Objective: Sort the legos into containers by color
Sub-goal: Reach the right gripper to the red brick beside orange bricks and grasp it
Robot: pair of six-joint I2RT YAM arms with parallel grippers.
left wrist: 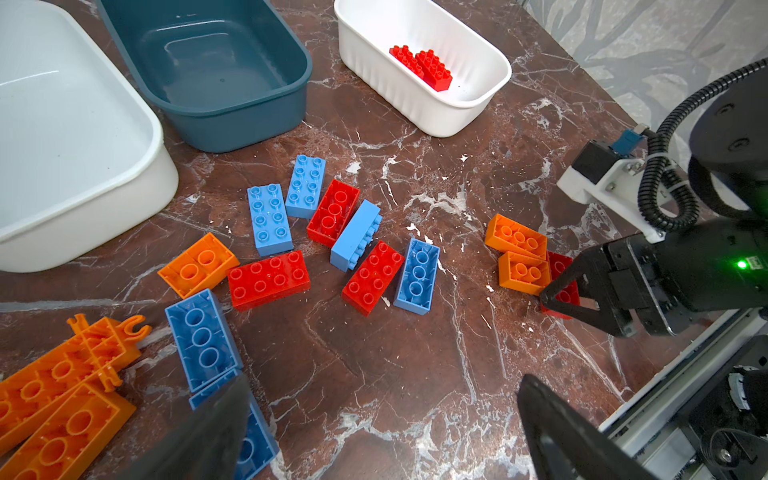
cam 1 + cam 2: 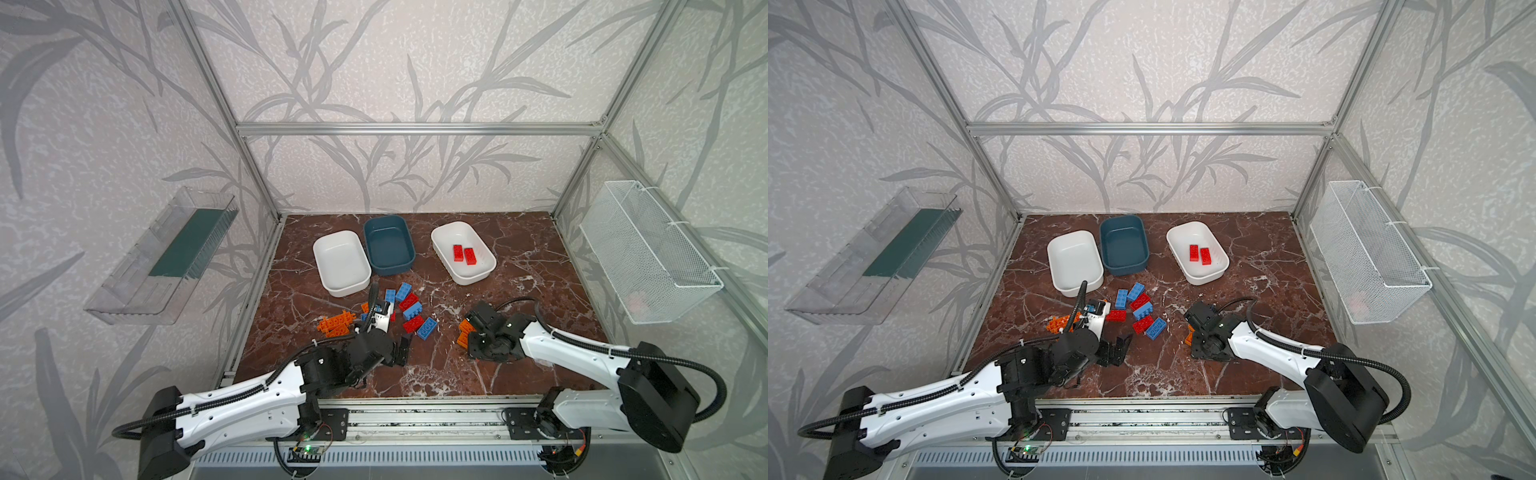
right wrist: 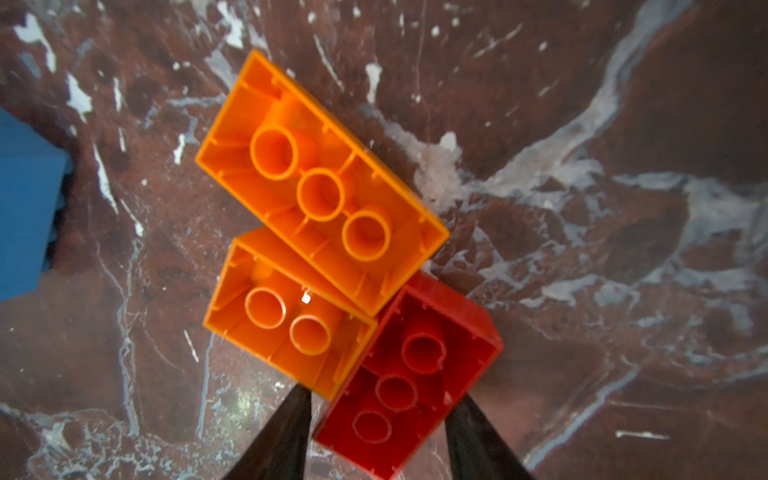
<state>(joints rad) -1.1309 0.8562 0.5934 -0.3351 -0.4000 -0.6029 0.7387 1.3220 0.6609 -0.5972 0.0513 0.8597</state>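
**Red brick pick**

Left hand (image 1: 386,384) idle, spread wide, empty. Right hand (image 3: 386,399) straddles upturned red plastic brick (image 3: 409,374) on worktop (image 3: 602,124); pinched yet, cannot tell. Small orange brick (image 3: 286,328) touches it: lift straight. Beyond, white plastic tub (image 2: 451,233) with two red bricks (image 2: 464,253).

Pale grey wallpaper (image 2: 415,62) printed with darker leafy stems covers the walls, held by an aluminium frame (image 2: 415,128). The table (image 2: 519,257) is red-brown marble with white veins. A clear plastic tray (image 2: 137,282) hangs beyond its left edge, and a white wire mesh basket (image 2: 648,257) hangs beyond its right edge.
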